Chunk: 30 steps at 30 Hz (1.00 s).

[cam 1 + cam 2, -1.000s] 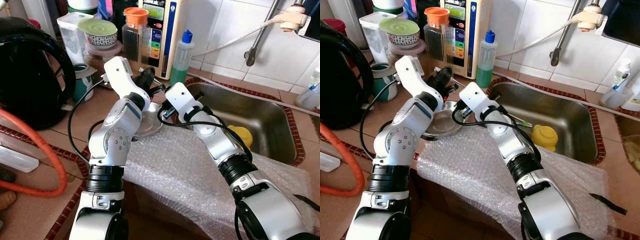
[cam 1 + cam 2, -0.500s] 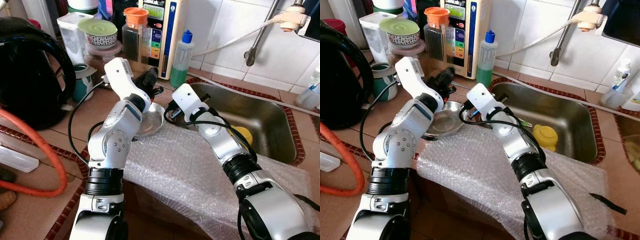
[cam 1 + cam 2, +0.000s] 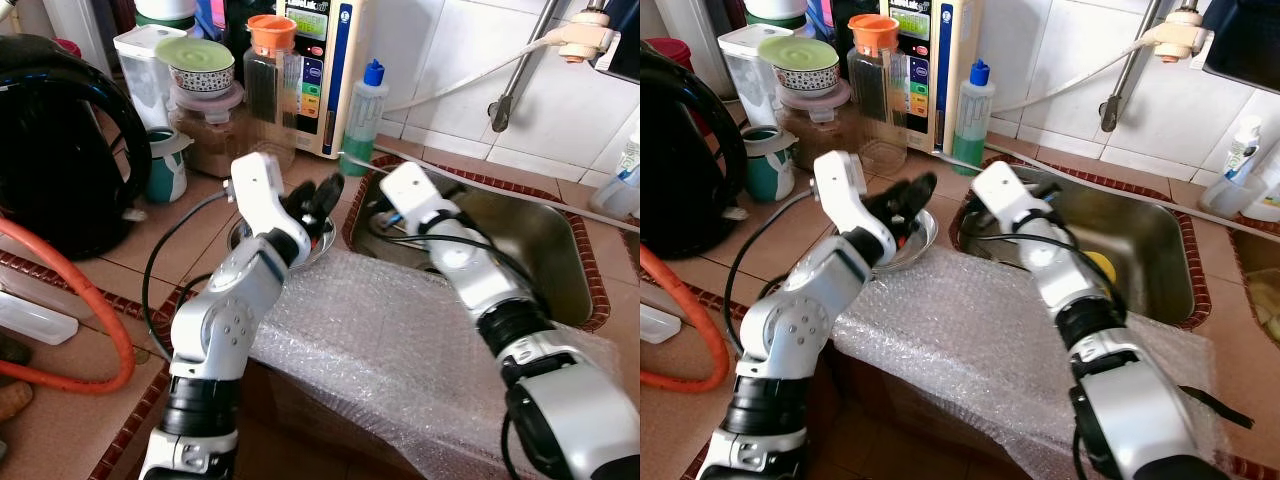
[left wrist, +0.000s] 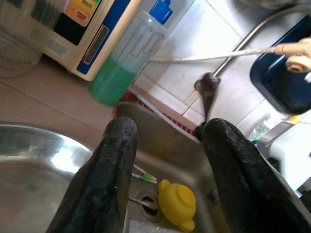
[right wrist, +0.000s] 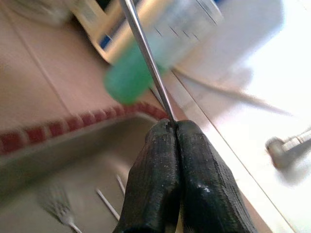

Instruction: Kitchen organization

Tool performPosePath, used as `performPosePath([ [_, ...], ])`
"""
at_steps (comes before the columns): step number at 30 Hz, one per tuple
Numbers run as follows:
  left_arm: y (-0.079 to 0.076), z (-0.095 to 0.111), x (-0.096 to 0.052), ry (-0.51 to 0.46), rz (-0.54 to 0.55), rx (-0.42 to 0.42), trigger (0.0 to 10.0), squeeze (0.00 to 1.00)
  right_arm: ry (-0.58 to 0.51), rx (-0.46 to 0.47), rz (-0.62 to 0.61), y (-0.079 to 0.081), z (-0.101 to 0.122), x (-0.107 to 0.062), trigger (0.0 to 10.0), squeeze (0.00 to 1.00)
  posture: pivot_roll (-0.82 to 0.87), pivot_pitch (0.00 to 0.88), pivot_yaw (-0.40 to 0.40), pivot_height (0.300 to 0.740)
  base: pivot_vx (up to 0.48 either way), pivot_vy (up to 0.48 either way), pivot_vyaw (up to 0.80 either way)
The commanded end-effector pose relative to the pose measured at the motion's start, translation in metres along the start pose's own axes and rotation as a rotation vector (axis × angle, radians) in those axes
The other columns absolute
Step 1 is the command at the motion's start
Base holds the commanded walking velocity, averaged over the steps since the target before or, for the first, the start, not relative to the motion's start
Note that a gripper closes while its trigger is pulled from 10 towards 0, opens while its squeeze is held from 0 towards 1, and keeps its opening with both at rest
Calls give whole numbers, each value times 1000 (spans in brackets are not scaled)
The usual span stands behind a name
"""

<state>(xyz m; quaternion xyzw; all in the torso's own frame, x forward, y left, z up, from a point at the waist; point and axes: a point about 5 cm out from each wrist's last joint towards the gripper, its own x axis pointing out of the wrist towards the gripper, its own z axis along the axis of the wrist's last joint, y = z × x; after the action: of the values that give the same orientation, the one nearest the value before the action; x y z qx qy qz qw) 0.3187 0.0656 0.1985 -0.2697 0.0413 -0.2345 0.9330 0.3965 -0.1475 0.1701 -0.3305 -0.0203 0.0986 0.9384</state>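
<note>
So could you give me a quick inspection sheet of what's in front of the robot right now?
Surface: tiled counter beside a steel sink; bubble wrap over the front edge.
Job's things: metal bowl on the counter; thin metal rod.
Clutter: black kettle, green soap bottle, jars, yellow cup in the sink.
Grippers: left gripper open above the bowl; right gripper shut on the rod at the sink.
Cables: black arm cable; orange hose.
Surroundings: white tiled wall.
</note>
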Motion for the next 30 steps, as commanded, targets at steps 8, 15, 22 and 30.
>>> performPosePath([
  [8,3,-14,-14,99,-47,179,10000,1000,181,58,-171,-54,-41,-14,588,0,154,10,-49,740,0,0,0],
  [15,7,-19,-14,157,-65,344,10000,1000,318,293,-196,-55,-67,-23,10000,0,163,1,-40,740,0,0,0],
  [22,10,-20,-15,163,-56,367,10000,1000,365,386,-209,-52,-76,-27,10000,0,169,0,-38,740,0,0,0],
  [30,8,-21,-16,173,-67,402,10000,1000,402,516,-221,-43,-82,-29,10000,1000,168,0,-36,740,0,0,0],
])
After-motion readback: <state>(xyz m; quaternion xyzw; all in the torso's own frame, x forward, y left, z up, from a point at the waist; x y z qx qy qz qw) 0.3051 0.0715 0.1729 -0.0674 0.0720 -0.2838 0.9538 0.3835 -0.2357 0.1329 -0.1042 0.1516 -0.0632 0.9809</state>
